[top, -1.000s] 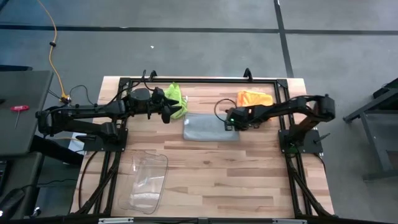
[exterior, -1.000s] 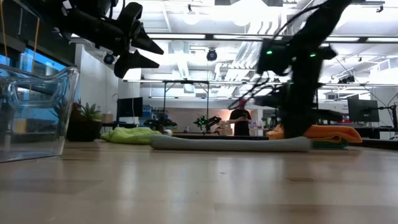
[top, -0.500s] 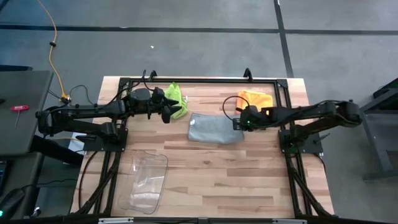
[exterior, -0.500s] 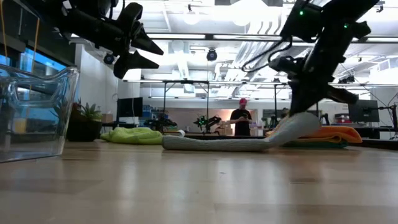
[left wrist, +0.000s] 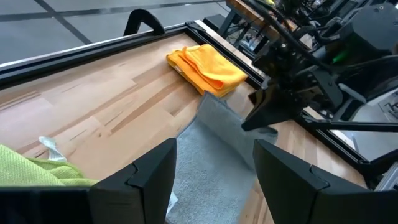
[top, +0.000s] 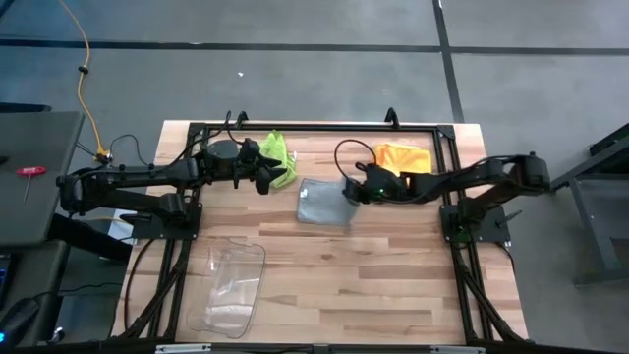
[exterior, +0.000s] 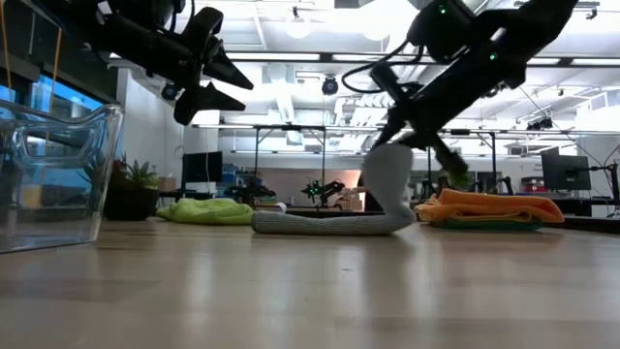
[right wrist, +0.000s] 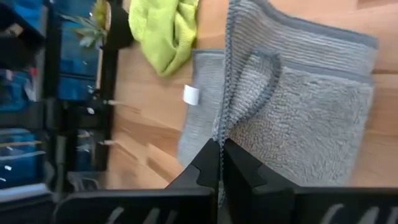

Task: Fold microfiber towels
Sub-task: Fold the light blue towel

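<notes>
A grey towel (top: 319, 205) lies in the middle of the table, its right part raised in the low view (exterior: 387, 189). My right gripper (top: 352, 190) is shut on that raised end. My left gripper (top: 267, 177) hangs open above the table, next to a crumpled lime green towel (top: 278, 155), and touches nothing. A folded orange towel (top: 403, 155) rests flat at the far right, on a darker cloth (exterior: 494, 225). My right gripper pinches the grey towel's right edge (right wrist: 222, 127) between its two fingers, coming from the table's right and slanting down. That end stands up, lifted clear (exterior: 389, 174), and hangs slack from the fingers. The towel's left part (exterior: 310, 223) lies flat on the table.
A clear plastic bin (top: 231, 285) lies near the table's front left and shows large in the low view (exterior: 48, 174). A small plant (right wrist: 102, 18) stands beyond the lime green towel. Bare wood lies in front of the grey towel.
My right gripper has risen with the grey towel's right edge and carried it toward the table's left. The towel's right part has lifted off the table and now stands up, bent over the rest. Its left part has stayed on the table.
</notes>
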Available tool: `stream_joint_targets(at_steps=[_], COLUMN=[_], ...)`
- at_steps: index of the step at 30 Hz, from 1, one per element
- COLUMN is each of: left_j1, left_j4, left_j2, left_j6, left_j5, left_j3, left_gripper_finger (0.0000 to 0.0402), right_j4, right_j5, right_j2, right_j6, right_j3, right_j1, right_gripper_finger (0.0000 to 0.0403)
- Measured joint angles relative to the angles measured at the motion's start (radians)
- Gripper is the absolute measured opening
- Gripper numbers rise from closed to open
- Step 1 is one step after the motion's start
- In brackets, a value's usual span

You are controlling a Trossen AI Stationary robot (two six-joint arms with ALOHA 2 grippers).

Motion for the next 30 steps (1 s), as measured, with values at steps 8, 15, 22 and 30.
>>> stream_joint_targets(at_steps=[8,15,22,30], left_j1=[0.000,0.000,0.000,0.000], left_j4=[-0.008,-0.016,-0.023,-0.023], left_j2=[0.000,0.000,0.000,0.000], left_j6=[0.003,0.004,0.004,0.004], left_j5=[0.000,0.000,0.006,0.007], left_j3=[0.000,0.000,0.000,0.000], left_gripper_finger=[0.0202,0.0202,0.0202,0.0202], right_j4=[0.088,0.066,0.084,0.094], right_j5=[0.004,-0.002,-0.005,-0.031], right_j2=[0.148,0.283,0.314,0.311], right_j6=[0.007,0.028,0.067,0.063], right_j3=[0.111,0.188,0.191,0.192], right_j1=[0.000,-0.003,0.008,0.011], right_gripper_finger=[0.0000,0.0000,0.0000,0.0049])
